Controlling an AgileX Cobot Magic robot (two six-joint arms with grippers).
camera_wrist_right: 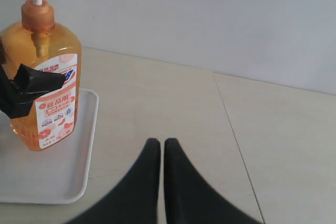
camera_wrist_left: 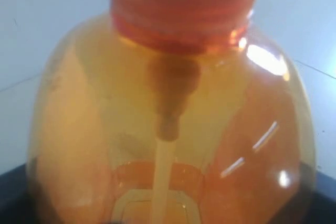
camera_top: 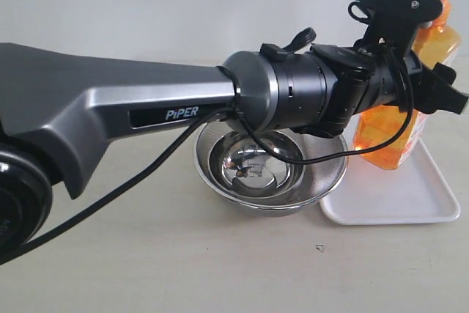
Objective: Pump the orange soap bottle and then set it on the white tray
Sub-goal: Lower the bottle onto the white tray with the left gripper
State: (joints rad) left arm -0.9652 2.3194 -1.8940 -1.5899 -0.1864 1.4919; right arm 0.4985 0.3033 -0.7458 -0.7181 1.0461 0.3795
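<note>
Beige tabletop [camera_top: 146, 269] and a plain pale wall, nothing fancy. Going left to right: the left arm [camera_top: 110, 108] reaches in almost level from the left edge, with its wrist passing over the steel mesh bowl [camera_top: 271, 174]. At the far end, the left gripper [camera_top: 421, 89] is clamped around the body of the orange soap bottle [camera_top: 374, 144], one black finger [camera_wrist_right: 39, 80] pressed across the label. The bottle leans a bit and sits over the white tray [camera_top: 410, 203], low down. We honestly can't tell if its base is touching the tray or just above it.

What worries us is that lean. If the jaws let go while the bottle is tilted, it's tall and top-heavy enough that we'd guess it rocks or falls over, maybe toward the bowl just beside the tray. A base that comes down crooked would do the same thing.

Over on the right, the right gripper [camera_wrist_right: 160, 153] hangs above bare table with its fingers pressed together and nothing between them, well apart from the bottle.
</note>
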